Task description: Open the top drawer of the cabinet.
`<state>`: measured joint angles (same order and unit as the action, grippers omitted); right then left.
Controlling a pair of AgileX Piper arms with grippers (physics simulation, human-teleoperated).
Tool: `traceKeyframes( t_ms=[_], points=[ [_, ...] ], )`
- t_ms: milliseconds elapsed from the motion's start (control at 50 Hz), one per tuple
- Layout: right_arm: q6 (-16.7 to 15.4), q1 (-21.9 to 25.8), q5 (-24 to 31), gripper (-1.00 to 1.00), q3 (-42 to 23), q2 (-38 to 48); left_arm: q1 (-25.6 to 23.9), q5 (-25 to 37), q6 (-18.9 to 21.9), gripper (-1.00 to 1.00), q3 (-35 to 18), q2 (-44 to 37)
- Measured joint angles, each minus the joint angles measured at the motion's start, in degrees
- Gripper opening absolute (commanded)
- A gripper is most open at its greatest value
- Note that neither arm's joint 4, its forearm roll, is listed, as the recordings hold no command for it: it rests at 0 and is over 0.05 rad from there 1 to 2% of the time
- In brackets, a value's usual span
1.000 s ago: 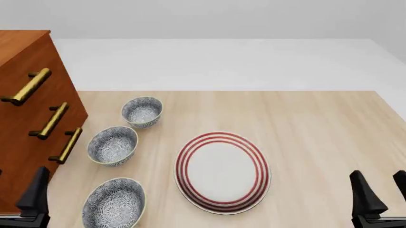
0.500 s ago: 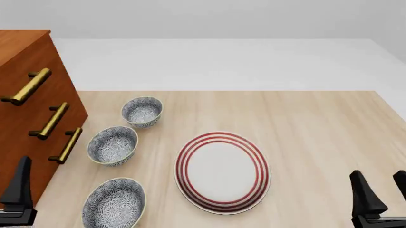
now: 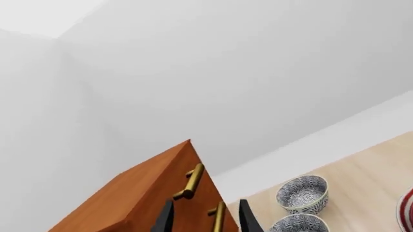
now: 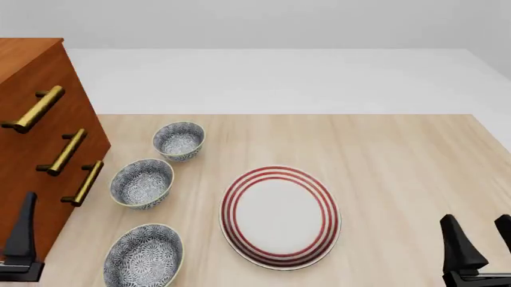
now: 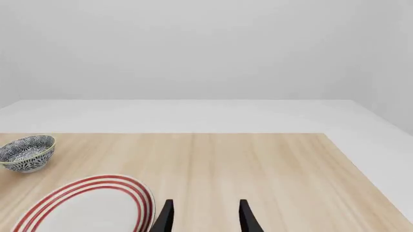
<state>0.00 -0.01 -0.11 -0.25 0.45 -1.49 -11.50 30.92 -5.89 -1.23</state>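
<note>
At the near edge, the left end effector (image 4: 20, 239) hangs in front of the cabinet (image 4: 36, 179), fingers parted with nothing between them. The right end effector (image 4: 479, 245) sits low at the near right, also parted and holding nothing. Farther on, a red-ringed plate (image 4: 279, 215) and three patterned bowls (image 4: 142, 182) rest on the worktop (image 4: 399, 155). The top drawer (image 4: 32, 89) is shut, at the far left.
</note>
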Motion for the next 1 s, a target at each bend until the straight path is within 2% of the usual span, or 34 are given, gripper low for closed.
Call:
traceKeyframes(
  t_ms=[760,1000],
  points=[
    [0.0,0.0,0.0,1.00,0.0,0.0,-2.5,-13.3,18.3,1.00,1.9,-9.6],
    [0.0,0.0,0.0,1.00,0.0,0.0,-2.9,-15.8,22.3,1.00,2.2,-11.4]
  ],
)
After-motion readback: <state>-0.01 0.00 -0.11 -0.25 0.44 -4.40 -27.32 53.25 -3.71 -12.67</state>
